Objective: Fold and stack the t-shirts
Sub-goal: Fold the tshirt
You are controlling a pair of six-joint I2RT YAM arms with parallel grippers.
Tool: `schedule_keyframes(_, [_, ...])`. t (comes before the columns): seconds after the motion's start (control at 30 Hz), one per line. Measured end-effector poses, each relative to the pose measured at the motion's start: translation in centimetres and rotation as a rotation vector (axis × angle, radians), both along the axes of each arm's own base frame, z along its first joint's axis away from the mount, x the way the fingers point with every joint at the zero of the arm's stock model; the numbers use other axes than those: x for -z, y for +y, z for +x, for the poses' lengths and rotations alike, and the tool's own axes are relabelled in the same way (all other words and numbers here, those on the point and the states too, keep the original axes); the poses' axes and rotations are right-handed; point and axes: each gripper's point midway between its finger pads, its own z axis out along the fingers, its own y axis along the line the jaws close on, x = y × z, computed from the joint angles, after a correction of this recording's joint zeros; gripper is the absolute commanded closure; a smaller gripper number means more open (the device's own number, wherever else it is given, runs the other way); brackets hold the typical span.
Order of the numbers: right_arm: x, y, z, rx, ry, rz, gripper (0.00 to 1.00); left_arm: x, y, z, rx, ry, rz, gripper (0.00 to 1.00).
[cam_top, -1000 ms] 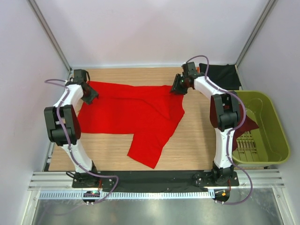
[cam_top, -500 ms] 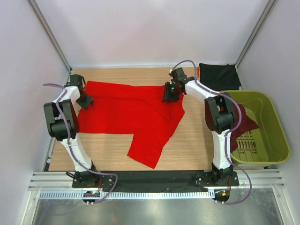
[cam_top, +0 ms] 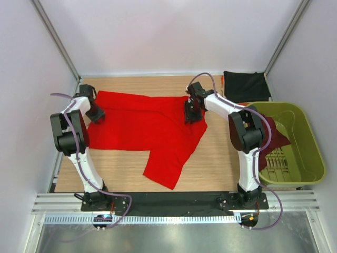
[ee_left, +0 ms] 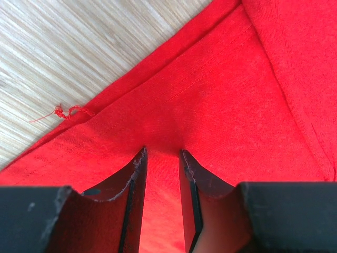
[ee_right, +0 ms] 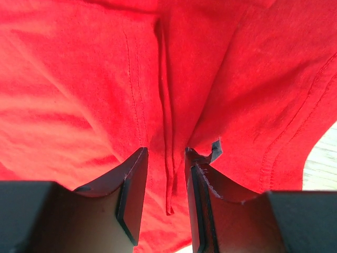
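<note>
The bright red t-shirt (cam_top: 142, 124) lies spread on the wooden table, one part trailing toward the near edge. My left gripper (cam_top: 96, 113) is partly open over its left edge; the left wrist view shows red cloth (ee_left: 221, 95) lying flat beneath the parted jaws (ee_left: 163, 153). My right gripper (cam_top: 189, 115) is partly open over the shirt's upper right part; the right wrist view shows a red fold (ee_right: 168, 121) between the jaws (ee_right: 166, 150). The black t-shirt (cam_top: 246, 84) lies folded at the back right. The dark maroon t-shirt (cam_top: 276, 138) hangs in the basket.
The olive-green plastic basket (cam_top: 310, 153) stands at the right edge of the table. White walls and metal frame posts close the table on three sides. Bare wood (cam_top: 221, 158) shows to the right of the red shirt.
My right gripper has moved left and nearer, from the shirt's back right corner onto the shirt. My left gripper has shifted slightly at the left edge.
</note>
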Motion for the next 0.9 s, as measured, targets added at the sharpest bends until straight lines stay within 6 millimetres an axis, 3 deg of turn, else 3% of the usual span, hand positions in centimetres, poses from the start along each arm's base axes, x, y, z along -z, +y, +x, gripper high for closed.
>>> schedule_keyframes(0.13, [0.4,0.0,-0.6,-0.004,0.015,-0.002,0.6,0.0,0.1,0.1,0.005,-0.001,0.003,0.69])
schedule_keyframes(0.23, [0.6,0.1,-0.9,-0.008,0.023,-0.006,0.67,0.0,0.1,0.2,0.007,0.0,0.005,0.69])
schedule_keyframes(0.4, [0.6,0.1,-0.9,-0.009,0.021,-0.012,0.99,0.0,0.2,0.3,0.006,0.0,0.01,0.69])
schedule_keyframes(0.63, [0.6,-0.7,-1.1,-0.01,0.022,-0.053,0.99,0.0,0.4,0.5,0.003,0.0,0.018,0.69])
schedule_keyframes(0.9, [-0.6,-2.4,-0.8,0.005,-0.007,-0.108,0.99,0.0,1.0,0.8,0.006,0.01,0.034,0.68])
